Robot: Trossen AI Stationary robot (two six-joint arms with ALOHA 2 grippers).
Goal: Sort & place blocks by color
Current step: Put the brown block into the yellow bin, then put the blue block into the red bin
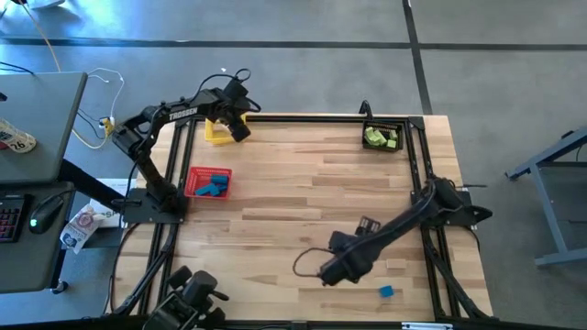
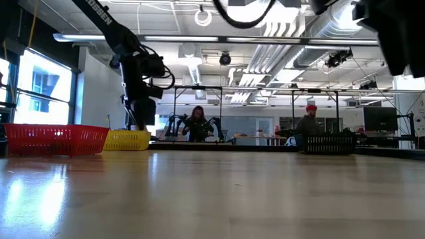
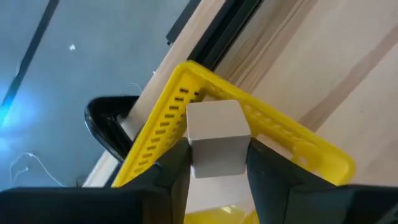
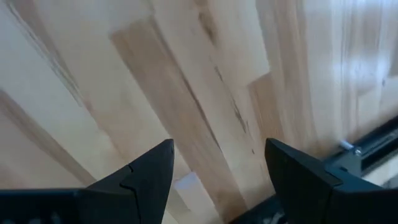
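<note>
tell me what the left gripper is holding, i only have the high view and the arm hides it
Observer: In the left wrist view the left gripper has a plain tan block between its fingers, over the yellow basket.
Operator: is the right one carrying anything
Observer: No. The right wrist view shows the right gripper open, with a tan block on the table below, seen between the fingers.
Operator: how high is the left gripper over the table
Observer: In the low view it hangs just above the rim of the yellow basket, beside the red basket.
</note>
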